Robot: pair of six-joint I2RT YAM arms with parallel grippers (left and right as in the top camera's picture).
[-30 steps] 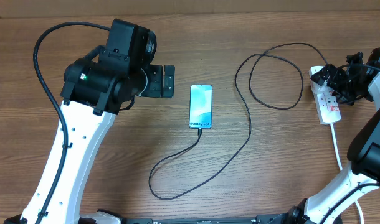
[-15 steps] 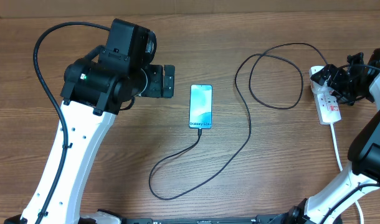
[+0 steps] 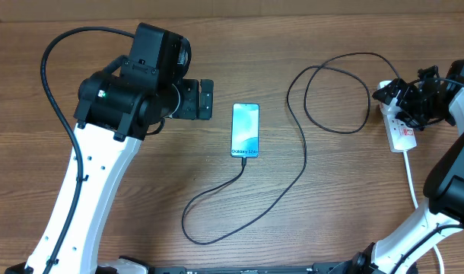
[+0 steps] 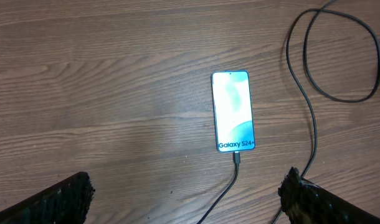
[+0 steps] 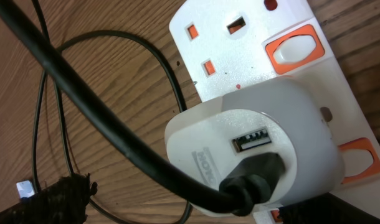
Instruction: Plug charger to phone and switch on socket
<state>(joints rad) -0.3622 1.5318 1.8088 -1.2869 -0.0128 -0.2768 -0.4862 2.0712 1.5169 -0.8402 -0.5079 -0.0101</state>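
The phone [image 3: 245,131] lies flat in the middle of the table with its light-blue screen lit. In the left wrist view the phone [image 4: 233,112] has the charger's small tip [image 4: 237,160] in its lower end. The black charger cable [image 3: 217,240] loops toward the front edge, then runs up and right to the socket [image 3: 403,135]. My left gripper [image 3: 208,99] hovers open just left of the phone. My right gripper [image 3: 399,103] hangs open over the socket's far end. Close up, the charger's black plug [image 5: 252,180] sits in a white adapter [image 5: 283,118] on the socket [image 5: 227,56], between orange switches [image 5: 296,53].
A white cord [image 3: 411,179] runs from the socket toward the front right, beside the right arm's base [image 3: 452,190]. The left arm [image 3: 103,152] covers much of the left side. Slack cable forms a loop [image 3: 331,91] between phone and socket.
My right gripper has shifted slightly left over the socket's far end. The left arm, phone and cable have stayed where they were.
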